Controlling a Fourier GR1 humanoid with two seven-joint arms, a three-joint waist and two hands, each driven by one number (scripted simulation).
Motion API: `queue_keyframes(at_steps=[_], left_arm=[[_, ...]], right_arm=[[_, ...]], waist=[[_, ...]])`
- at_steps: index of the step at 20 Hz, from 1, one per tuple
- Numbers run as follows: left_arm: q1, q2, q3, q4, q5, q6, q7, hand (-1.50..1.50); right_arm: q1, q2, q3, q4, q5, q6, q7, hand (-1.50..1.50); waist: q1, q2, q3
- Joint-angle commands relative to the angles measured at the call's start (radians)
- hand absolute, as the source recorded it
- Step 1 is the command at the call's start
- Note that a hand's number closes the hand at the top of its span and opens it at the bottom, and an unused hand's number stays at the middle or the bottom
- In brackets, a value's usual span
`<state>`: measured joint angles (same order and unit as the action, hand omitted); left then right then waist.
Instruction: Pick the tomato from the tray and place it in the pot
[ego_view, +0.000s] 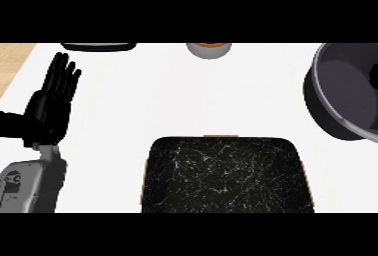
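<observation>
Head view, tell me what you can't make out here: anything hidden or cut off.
- Tomato: not visible on the tray or anywhere else.
- Pot: cut off by the right edge; the dark shape over it is part of the right hand.
- Right hand: cut off by the right edge; only a black bit of it shows.
- Grey bowl and dark object: cropped by the top edge; contents and identity unclear.
- Left hand: visible, open, at the left.

A white counter (170, 95) fills the view, with a light wooden strip (13, 60) at its upper-left edge.
</observation>
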<state>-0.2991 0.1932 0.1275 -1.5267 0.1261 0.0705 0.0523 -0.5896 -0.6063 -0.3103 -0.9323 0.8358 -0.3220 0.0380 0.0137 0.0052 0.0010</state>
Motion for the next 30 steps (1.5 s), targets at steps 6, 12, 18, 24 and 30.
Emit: queue_keyframes(at_steps=[6,12,18,24,30], left_arm=[[-0.031,-0.019,-0.019,-0.006,-0.016,0.019,0.027,0.0],[-0.017,-0.029,-0.031,-0.03,-0.013,0.013,0.028,0.0],[0.046,-0.008,-0.006,-0.067,-0.005,-0.002,0.01,0.0],[-0.009,-0.024,-0.017,0.01,-0.016,0.002,-0.001,0.0],[0.015,0.0,0.018,-0.008,-0.008,-0.006,-0.029,0.0]], right_arm=[[-0.1,0.005,-0.047,0.402,-0.035,0.007,-0.132,1.5],[-0.167,-0.051,-0.103,0.579,-0.107,0.134,-0.294,-1.5],[-0.211,-0.021,-0.165,0.577,-0.189,0.105,-0.445,-1.5],[-0.208,-0.019,-0.316,0.593,-0.357,0.125,-0.482,-1.5],[-0.225,-0.119,-0.426,0.629,-0.484,0.24,-0.481,-1.5]], waist=[[0.013,0.006,0.001],[0.026,0.009,0.002],[0.019,0.003,0.001],[-0.004,0.002,0.001],[0.003,0.003,0.001]])
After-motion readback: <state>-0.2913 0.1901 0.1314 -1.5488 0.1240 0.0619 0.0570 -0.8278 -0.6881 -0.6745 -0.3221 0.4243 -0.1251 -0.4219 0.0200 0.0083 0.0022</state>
